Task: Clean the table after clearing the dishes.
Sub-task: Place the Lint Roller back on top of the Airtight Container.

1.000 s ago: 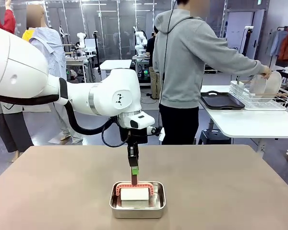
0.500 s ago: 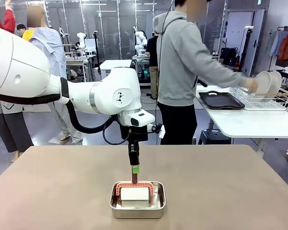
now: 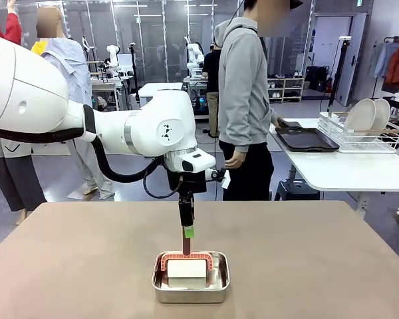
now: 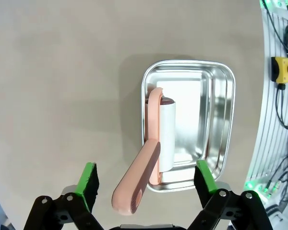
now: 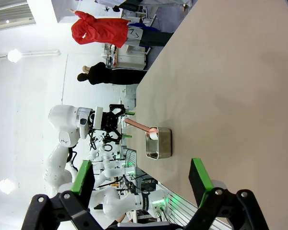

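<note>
Pan (image 4: 216,129) holding pink-handled lint roller (image 4: 156,148), left jaws open above handle, right jaws open

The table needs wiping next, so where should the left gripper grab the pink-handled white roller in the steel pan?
Grip the pink-handled white roller by its long handle, probably from above, jaws either side. The handle rises clear of the shiny rectangular steel pan; the white drum lies low inside. The left gripper is open around it.

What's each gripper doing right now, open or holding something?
Left gripper: open, around the pink roller handle without gripping it.
Right gripper: open, holding nothing.
</note>
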